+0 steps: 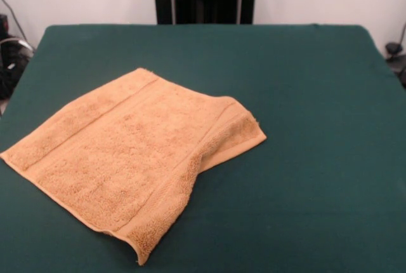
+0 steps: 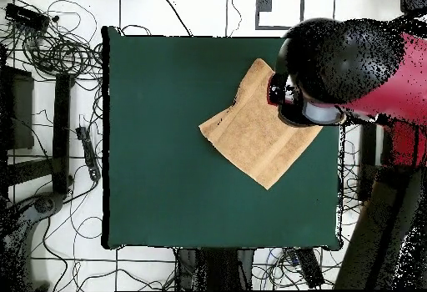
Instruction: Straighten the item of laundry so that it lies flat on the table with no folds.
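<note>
On the tabletop, covered in dark green cloth, the golden-orange towel lies in the front-left part of the front view, turned like a diamond so that one corner points down toward the picture's lower edge, just short of the tabletop's near edge. From that nearest corner the right-hand border runs up and to the right, thick and rolled, and there the towel is doubled: a fold starts partway along this side and a flap lies over the layer beneath, its pale hem reaching out to a rounded corner near the tabletop's middle. To the left, the towel's far-left corner lies close to the tabletop's left edge. A flat woven band runs near the upper-left edge, and another shows along the folded right side. The broad middle of the cloth rests flat on the green surface, with shallow ripples only. Farther back the tabletop is bare green up to its far edge. In the overhead view the towel sits toward the upper right of the tabletop, and the red and black arm hangs above it, covering the towel's upper-right part. The tool is out of the front view, high above the table, and cannot be made out in the overhead view either, so I cannot tell how it stands.
</note>
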